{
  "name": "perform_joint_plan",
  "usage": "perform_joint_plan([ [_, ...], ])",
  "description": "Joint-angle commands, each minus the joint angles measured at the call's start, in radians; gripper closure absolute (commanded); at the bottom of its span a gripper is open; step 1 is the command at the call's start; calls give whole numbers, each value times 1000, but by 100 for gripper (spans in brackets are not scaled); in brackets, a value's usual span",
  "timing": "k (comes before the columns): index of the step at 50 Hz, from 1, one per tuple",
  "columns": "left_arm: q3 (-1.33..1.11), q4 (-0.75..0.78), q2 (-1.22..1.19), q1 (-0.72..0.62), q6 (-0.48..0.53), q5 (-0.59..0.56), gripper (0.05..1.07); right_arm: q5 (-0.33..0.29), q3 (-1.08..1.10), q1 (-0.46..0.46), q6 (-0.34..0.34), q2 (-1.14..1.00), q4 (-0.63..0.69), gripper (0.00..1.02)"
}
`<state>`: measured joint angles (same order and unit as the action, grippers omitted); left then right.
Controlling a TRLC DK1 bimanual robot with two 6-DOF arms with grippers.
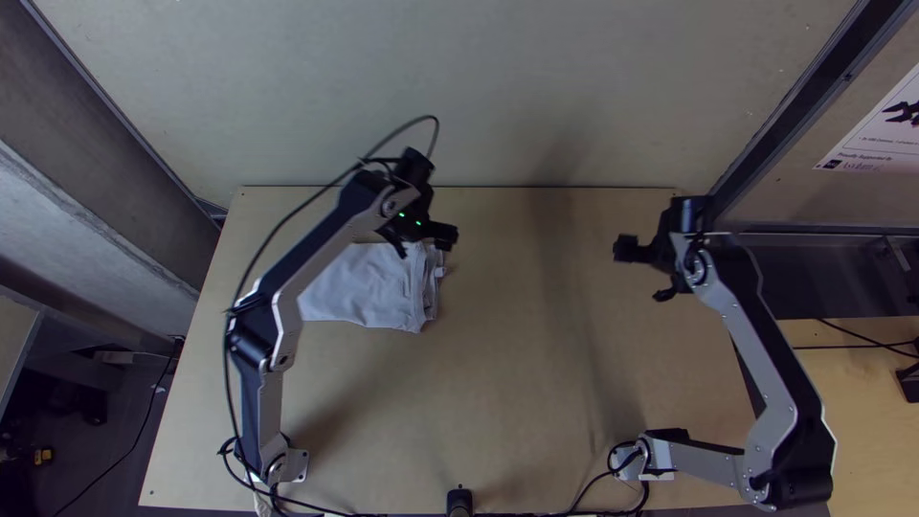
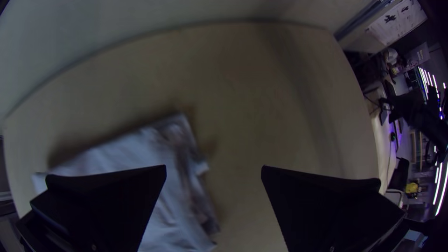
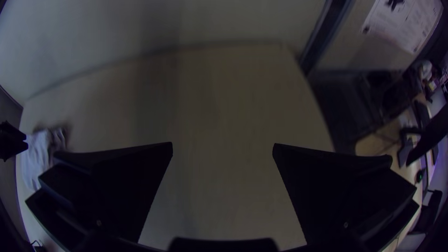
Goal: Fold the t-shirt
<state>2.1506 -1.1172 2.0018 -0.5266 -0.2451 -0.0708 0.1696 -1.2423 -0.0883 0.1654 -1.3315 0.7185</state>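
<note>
The pale t-shirt [image 1: 369,287] lies as a compact folded bundle on the left half of the table, its right side layered and slightly rumpled. Over its upper right part hangs my left gripper [image 1: 421,243], open, nothing between its fingers. In the left wrist view the t-shirt [image 2: 163,205] lies below the spread fingers of my left gripper [image 2: 213,168]. My right gripper [image 1: 639,270] stands open above the right side of the table, well apart from the cloth. The right wrist view has my right gripper [image 3: 223,145] with bare table between its fingers and the t-shirt [image 3: 36,156] far off.
The wooden table [image 1: 536,383] is bare between the two arms. A pale wall [image 1: 498,86] rises behind its far edge. Black cables [image 1: 316,507] run along the near edge, by a small dark post [image 1: 459,500].
</note>
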Motion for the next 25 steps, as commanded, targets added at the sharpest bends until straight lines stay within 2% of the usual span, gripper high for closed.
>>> perform_joint_plan([
  [1, -20, 14, -166, 68, 64, 34, 9, 11, -89, 13, -84, 61, -47, 4],
  [9, -112, 79, -331, 172, 147, 92, 9, 11, -158, 13, -142, 110, -102, 4],
  [25, -385, 283, -678, 412, 285, 91, 9, 11, -252, 2, -245, 252, -209, 4],
])
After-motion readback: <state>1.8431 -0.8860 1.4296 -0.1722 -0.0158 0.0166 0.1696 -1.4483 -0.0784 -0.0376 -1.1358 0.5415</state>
